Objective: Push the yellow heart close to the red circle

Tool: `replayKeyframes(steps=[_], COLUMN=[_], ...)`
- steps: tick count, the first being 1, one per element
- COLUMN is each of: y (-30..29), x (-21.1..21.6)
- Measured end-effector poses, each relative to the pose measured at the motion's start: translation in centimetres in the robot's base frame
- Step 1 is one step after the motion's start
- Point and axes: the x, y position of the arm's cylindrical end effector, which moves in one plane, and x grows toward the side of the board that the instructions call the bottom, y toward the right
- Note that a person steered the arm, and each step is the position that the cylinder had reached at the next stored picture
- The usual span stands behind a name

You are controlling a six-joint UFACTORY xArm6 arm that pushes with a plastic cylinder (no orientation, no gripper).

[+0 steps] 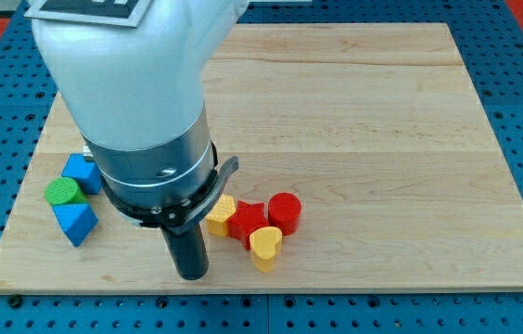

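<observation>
Wooden board (382, 111) — yellow heart (265, 246) touching red circle (285, 211).

One camera looks steeply down, near the board (363, 111).

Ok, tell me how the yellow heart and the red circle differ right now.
The yellow heart is yellow and lobed with a point; the red circle is red and a round cylinder. The heart lies nearer the view's bottom, the circle up and to the view's right. The heart is closer to my tip. Both are next to the red star-like block.
</observation>
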Motion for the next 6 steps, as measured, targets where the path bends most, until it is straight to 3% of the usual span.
replayKeyframes(steps=[3,5,6], y=[0.0,-1.7,3.3], x=[-0.4,1.8,1.8])
